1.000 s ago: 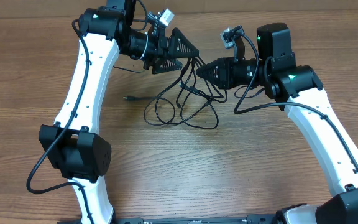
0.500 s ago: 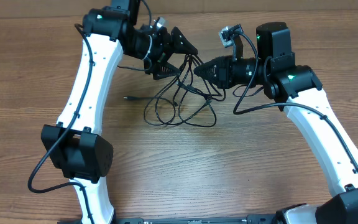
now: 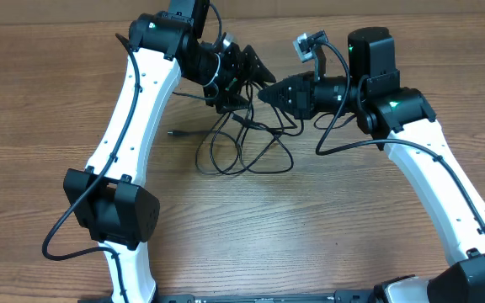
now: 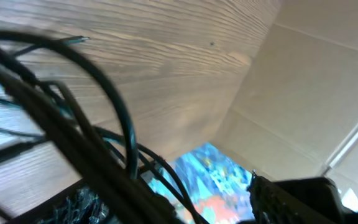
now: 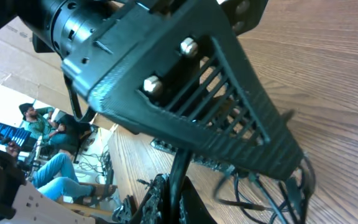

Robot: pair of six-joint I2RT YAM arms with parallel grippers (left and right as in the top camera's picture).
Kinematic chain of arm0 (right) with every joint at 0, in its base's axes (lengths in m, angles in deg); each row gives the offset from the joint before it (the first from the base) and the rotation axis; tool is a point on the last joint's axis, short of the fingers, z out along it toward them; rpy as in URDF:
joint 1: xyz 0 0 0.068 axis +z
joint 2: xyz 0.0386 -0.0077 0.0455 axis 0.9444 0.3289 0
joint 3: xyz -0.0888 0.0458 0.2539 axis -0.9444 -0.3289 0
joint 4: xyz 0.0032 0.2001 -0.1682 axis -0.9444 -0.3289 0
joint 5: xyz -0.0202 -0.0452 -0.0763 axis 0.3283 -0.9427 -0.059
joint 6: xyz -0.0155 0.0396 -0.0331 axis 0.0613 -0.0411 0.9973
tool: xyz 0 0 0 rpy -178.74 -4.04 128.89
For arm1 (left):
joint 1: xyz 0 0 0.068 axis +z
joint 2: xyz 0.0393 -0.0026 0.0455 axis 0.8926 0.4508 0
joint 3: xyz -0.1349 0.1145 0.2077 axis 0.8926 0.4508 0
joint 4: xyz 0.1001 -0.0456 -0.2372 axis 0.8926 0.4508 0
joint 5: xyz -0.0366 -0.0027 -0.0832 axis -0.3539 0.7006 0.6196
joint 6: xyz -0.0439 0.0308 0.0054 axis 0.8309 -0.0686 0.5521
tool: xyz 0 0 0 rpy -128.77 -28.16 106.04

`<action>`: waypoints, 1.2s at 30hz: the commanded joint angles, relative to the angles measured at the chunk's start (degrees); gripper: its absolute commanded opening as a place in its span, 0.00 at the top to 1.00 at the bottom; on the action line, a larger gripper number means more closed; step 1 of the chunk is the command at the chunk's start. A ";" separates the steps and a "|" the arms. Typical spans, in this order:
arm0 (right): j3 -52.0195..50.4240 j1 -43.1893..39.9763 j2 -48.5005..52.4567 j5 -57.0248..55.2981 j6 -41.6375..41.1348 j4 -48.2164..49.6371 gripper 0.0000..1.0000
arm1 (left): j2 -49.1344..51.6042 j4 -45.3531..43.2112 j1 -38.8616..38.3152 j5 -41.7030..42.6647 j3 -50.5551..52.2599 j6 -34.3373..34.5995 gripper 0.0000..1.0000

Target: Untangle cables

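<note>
The cables (image 3: 244, 153) are a tangle of thin black cords on the wooden table between my two grippers, with one plug tip (image 3: 173, 133) lying out to the left. Strands rise from the pile to both grippers. My left gripper (image 3: 253, 71) hangs over the back of the tangle. In the left wrist view its fingers (image 4: 179, 208) stand wide apart, with blurred cables (image 4: 61, 124) running across between them. My right gripper (image 3: 265, 94) is just right of the left one, almost touching it. In the right wrist view its jaws (image 5: 176, 199) are shut on one black cord (image 5: 180, 167), with the left gripper (image 5: 191, 106) filling the picture.
The wooden table (image 3: 327, 236) runs all round the pile. A cardboard wall (image 4: 309, 93) stands behind the table's far edge. Thicker black wires (image 3: 335, 139) loop off the right arm. People sit beyond the table in the right wrist view (image 5: 48, 168).
My left gripper has moved slightly towards the front, closing on the right gripper and pulling strands with it. The right arm has barely moved.
</note>
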 commanded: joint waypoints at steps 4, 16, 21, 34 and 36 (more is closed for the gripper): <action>1.62 0.26 0.07 1.90 0.46 1.01 0.96 | -2.01 0.48 -0.07 -8.57 -1.27 -0.37 0.20; 1.62 0.26 0.07 1.86 0.44 1.81 0.96 | -2.01 -0.52 -3.04 -2.21 -1.27 0.00 0.39; 1.62 0.26 0.07 1.86 0.44 1.84 0.96 | -2.01 -1.25 -5.03 -2.27 -1.27 0.35 0.34; 1.62 0.26 0.07 1.81 0.46 1.57 0.96 | -2.03 -1.27 -4.44 -1.84 -1.27 0.31 0.96; 1.62 0.26 0.07 1.66 0.44 1.57 0.93 | -2.01 -1.25 -4.22 -1.84 -1.27 0.22 0.96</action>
